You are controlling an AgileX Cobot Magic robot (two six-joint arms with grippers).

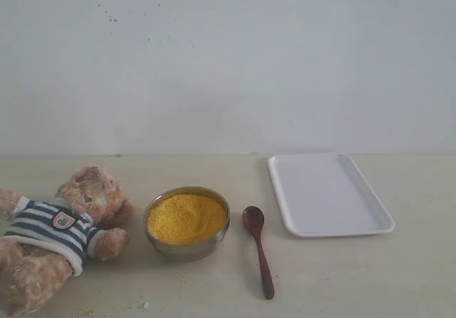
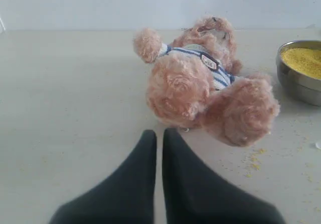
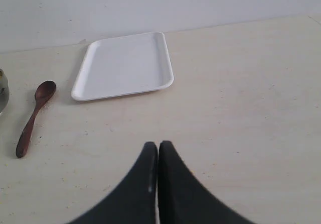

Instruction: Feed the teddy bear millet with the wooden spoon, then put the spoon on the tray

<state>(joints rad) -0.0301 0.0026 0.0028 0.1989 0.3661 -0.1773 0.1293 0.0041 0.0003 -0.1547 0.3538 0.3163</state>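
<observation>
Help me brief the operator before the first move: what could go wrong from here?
The wooden spoon lies flat on the table, its handle thin: a pinch may slip or skid it.
The millet fills the bowl to its rim, so scooping likely spills; stray grains lie by the teddy bear.
The bear lies on its back; grain could roll off.

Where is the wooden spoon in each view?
Exterior: the wooden spoon lies between the bowl and the tray, touching neither.
Left wrist: not in it.
Right wrist: the wooden spoon lies between the tray and a sliver of the bowl at the frame's edge.
Shared landmark: the bowl, seen in all three.
</observation>
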